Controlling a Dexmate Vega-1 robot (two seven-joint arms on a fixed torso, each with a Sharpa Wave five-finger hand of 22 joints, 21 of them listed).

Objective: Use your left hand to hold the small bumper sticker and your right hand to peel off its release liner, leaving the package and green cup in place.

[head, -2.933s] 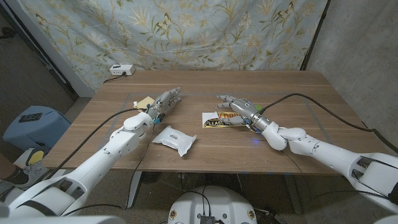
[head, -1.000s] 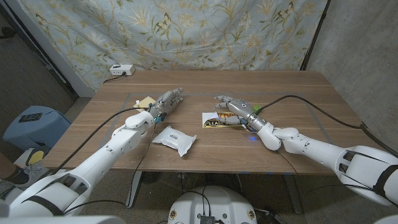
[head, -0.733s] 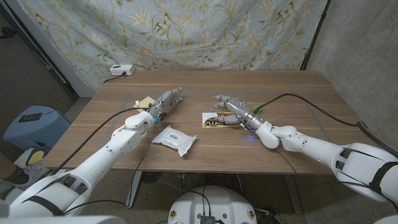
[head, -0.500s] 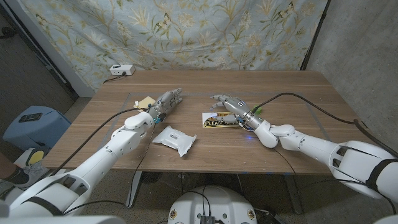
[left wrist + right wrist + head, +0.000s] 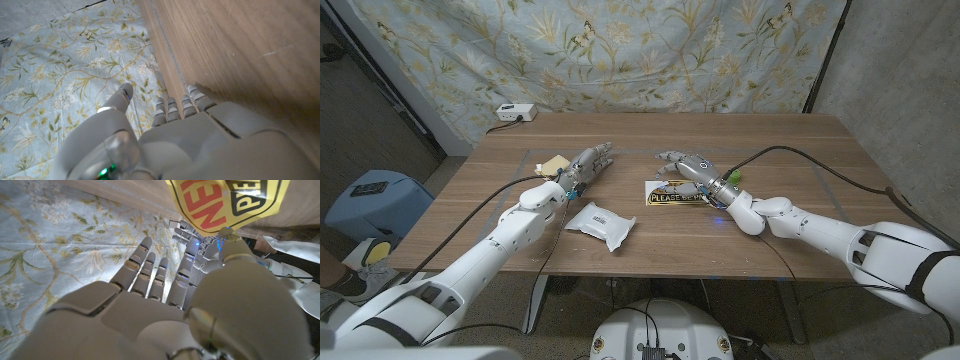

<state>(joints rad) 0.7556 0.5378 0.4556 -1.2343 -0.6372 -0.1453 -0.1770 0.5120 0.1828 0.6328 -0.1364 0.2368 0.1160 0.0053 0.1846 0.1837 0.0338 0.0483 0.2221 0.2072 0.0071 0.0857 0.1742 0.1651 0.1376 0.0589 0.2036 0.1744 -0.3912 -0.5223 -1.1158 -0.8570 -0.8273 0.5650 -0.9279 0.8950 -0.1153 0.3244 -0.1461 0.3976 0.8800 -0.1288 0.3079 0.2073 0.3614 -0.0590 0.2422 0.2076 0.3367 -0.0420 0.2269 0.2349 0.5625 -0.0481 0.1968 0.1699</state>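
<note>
Between the two empty, spread-fingered hands, left hand (image 5: 586, 165) and right hand (image 5: 686, 166), lie bumper sticker (image 5: 672, 193) and white package (image 5: 600, 223).

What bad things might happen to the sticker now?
The left hand is away from the sticker, not holding it, so the sticker may slide or lift whole when the right hand above it pulls. The right hand's fingers are spread, so they might crumple the sticker rather than catch the liner.

"PLEASE" in yellow on a black band of the yellow bumper sticker (image 5: 672, 193)
</note>
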